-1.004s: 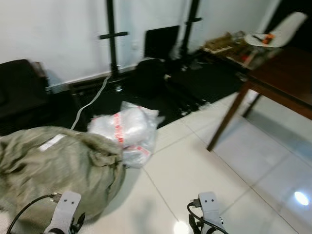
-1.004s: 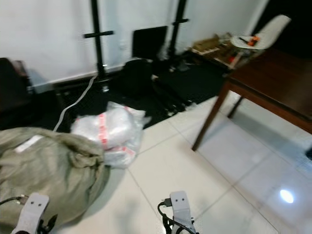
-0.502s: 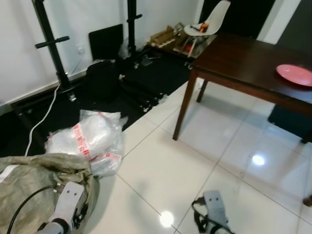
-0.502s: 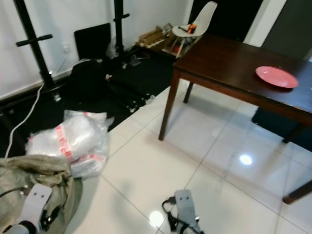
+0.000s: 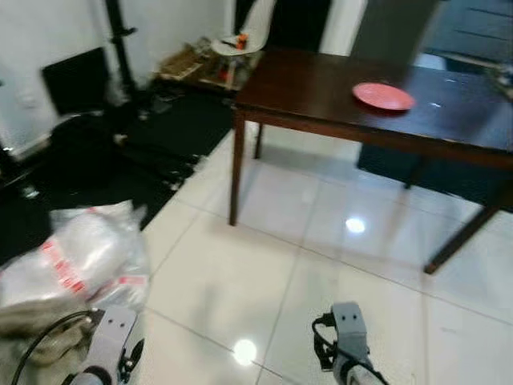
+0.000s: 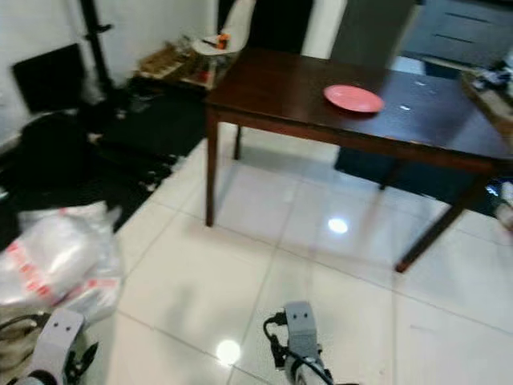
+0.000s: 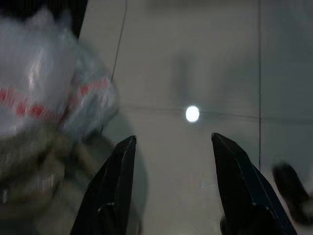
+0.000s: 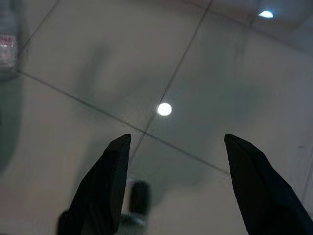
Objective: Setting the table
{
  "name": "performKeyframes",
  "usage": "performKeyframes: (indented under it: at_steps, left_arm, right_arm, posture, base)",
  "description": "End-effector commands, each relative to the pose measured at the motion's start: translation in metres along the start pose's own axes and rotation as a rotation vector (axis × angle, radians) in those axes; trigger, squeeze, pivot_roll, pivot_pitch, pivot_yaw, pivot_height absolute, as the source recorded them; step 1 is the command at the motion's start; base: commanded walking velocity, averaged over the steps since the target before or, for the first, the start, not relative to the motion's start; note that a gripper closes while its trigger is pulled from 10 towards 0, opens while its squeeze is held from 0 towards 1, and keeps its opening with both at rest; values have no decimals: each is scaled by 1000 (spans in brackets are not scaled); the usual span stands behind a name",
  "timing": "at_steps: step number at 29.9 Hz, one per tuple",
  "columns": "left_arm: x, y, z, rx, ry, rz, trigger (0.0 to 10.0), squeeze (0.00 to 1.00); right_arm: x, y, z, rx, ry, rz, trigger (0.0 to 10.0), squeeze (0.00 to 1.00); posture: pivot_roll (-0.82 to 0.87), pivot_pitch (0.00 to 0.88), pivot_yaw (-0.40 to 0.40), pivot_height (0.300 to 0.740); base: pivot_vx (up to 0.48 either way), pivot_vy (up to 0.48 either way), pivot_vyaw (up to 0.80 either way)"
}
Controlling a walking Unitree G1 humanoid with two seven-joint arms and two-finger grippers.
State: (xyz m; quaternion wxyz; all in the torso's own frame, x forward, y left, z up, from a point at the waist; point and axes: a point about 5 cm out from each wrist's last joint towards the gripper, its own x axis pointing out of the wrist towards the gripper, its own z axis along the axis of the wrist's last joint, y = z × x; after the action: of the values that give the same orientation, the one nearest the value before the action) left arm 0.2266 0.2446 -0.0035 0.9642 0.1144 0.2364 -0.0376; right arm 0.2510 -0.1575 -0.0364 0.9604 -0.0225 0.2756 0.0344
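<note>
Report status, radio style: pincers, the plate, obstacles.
Left pincer and right pincer open, empty, above floor tiles. Pink plate on dark wooden table ahead. Plastic-wrapped bundle on floor at left.

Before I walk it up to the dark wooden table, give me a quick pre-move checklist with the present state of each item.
1. Both hands free: left gripper open over the floor tiles, right gripper open, nothing held. Ok.
2. Target in sight: dark wooden table ahead, with a pink plate on top. Ok.
3. Path to the table: white tiled floor between robot and table shows no obstacles. Ok.
4. Left side clearance: clear plastic bag with red print lies close by the left arm. Not ok, keep right.
5. Other tableware on the table: far end is blurred. Cannot tell.
</note>
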Motion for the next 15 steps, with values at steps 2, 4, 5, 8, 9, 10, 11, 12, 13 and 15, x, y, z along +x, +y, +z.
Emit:
performKeyframes:
  at_steps: [2, 4, 5, 8, 9, 10, 11, 12, 13, 15]
  left_arm:
    - [3, -6, 13, -28, -50, -17, 10000, 0]
    - [6, -10, 28, -32, -104, -34, 10000, 0]
    - [6, -10, 28, -32, -104, -34, 10000, 0]
    - [9, -16, 53, -41, -190, -54, 10000, 0]
    - [10, -18, 60, -38, -212, -58, 10000, 0]
    - [10, -21, 76, -38, -264, -67, 10000, 0]
    - [10, -21, 76, -38, -264, -67, 10000, 0]
    - [11, -23, 85, -26, -295, -66, 10000, 0]
    - [11, -24, 91, -19, -315, -65, 10000, 0]
    - [11, -26, 103, -17, -351, -67, 10000, 0]
  right_arm:
    - [1, -3, 4, 2, -26, -6, 10000, 0]
    - [3, -2, 15, 8, -69, -4, 10000, 0]
    - [3, -2, 15, 8, -69, -4, 10000, 0]
    - [8, -1, 39, 20, -162, -2, 10000, 0]
    - [9, 0, 45, 23, -188, -3, 10000, 0]
    - [11, 0, 60, 32, -245, -7, 10000, 0]
    - [11, 0, 60, 32, -245, -7, 10000, 0]
    - [12, -1, 70, 40, -280, -10, 10000, 0]
    - [12, -1, 75, 45, -303, -13, 10000, 0]
    - [12, -1, 87, 59, -345, -13, 10000, 0]
  posture:
    - [70, 45, 44, 740]
    - [71, 45, 44, 740]
    - [71, 45, 44, 740]
    - [68, 45, 44, 740]
    - [67, 43, 43, 740]
    - [66, 43, 42, 740]
    - [66, 43, 42, 740]
    - [65, 43, 41, 740]
    - [65, 43, 41, 740]
    - [64, 42, 40, 740]
  base:
    - [0, 0, -800]
    - [0, 0, -800]
    - [0, 0, -800]
    - [0, 0, -800]
    - [0, 0, -800]
    - [0, 0, -800]
    - [0, 0, -800]
    - [0, 0, -800]
    - [0, 0, -800]
    - [0, 0, -800]
